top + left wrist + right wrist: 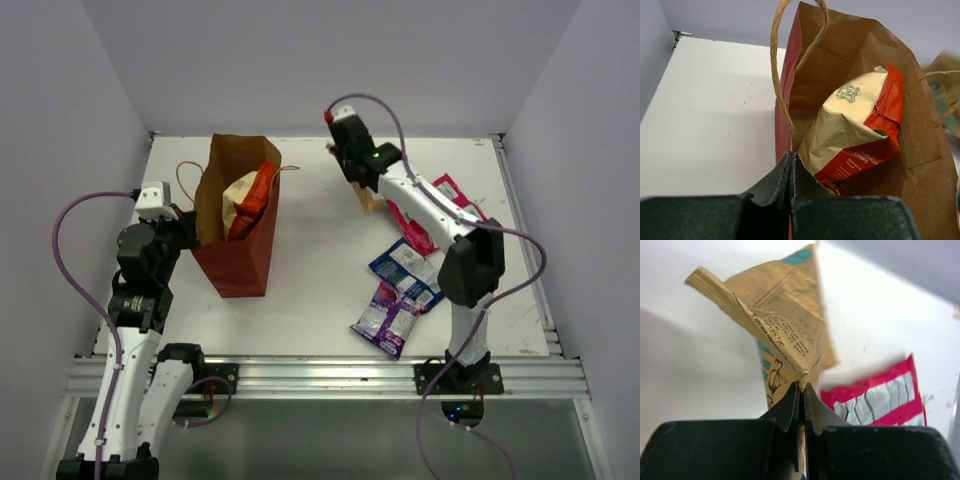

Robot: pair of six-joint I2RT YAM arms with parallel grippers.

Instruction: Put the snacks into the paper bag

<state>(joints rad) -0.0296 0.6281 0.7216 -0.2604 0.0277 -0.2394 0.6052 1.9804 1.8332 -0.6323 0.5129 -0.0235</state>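
Note:
The paper bag (240,255) stands upright at the left, red outside and brown inside. The large orange-red packet (252,198) leans inside it and also shows in the left wrist view (860,130). My left gripper (192,232) is shut on the bag's near-left rim (782,125). My right gripper (367,193) is shut on the tan-brown packet (790,315) and holds it above the table, to the right of the bag. The pink-magenta (414,234), blue-white (405,268) and purple-silver (388,318) packets lie on the table under the right arm.
The pink-magenta packet (453,190) lies partly behind the right arm. A cord handle (782,65) loops up over the bag's rim. White walls enclose the table on three sides.

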